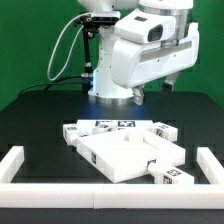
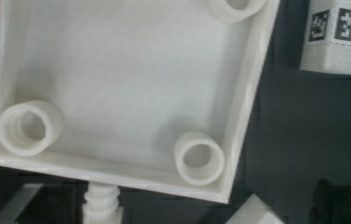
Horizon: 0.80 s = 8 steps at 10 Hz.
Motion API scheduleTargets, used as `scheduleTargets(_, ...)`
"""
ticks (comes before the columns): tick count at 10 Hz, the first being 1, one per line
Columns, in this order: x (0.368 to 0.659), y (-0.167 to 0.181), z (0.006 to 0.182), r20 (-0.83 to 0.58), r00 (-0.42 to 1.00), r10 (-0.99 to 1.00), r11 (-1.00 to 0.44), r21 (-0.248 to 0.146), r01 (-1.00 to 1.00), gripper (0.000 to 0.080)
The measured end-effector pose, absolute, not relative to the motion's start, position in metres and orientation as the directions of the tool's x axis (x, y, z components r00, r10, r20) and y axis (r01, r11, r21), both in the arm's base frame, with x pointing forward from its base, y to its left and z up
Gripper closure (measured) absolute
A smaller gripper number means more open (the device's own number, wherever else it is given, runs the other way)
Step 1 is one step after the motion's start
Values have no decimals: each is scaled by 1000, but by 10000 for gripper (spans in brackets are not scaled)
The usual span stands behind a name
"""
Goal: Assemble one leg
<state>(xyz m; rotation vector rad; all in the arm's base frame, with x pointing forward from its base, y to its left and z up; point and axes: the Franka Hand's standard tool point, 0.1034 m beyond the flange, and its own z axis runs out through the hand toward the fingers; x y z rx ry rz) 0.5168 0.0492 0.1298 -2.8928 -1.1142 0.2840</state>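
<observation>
Centre two-finger gripper (image 1: 156, 92) (spread) over small white tagged plastic leg (image 2: 341, 38) before descending.

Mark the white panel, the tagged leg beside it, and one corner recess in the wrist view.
white panel (image 2: 136, 90), wrist view, bare flat middle.
leg (image 2: 337, 40), wrist view, tagged face.
corner recess (image 2: 198, 156), wrist view, its round hollow.
</observation>
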Motion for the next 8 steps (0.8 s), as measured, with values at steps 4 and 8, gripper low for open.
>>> scheduleTargets(4, 516, 49, 130, -165, 730, 664, -747, -95, 658, 150)
scheduleTargets(8, 578, 68, 104, -119, 771, 626, -780, -84, 620, 150)
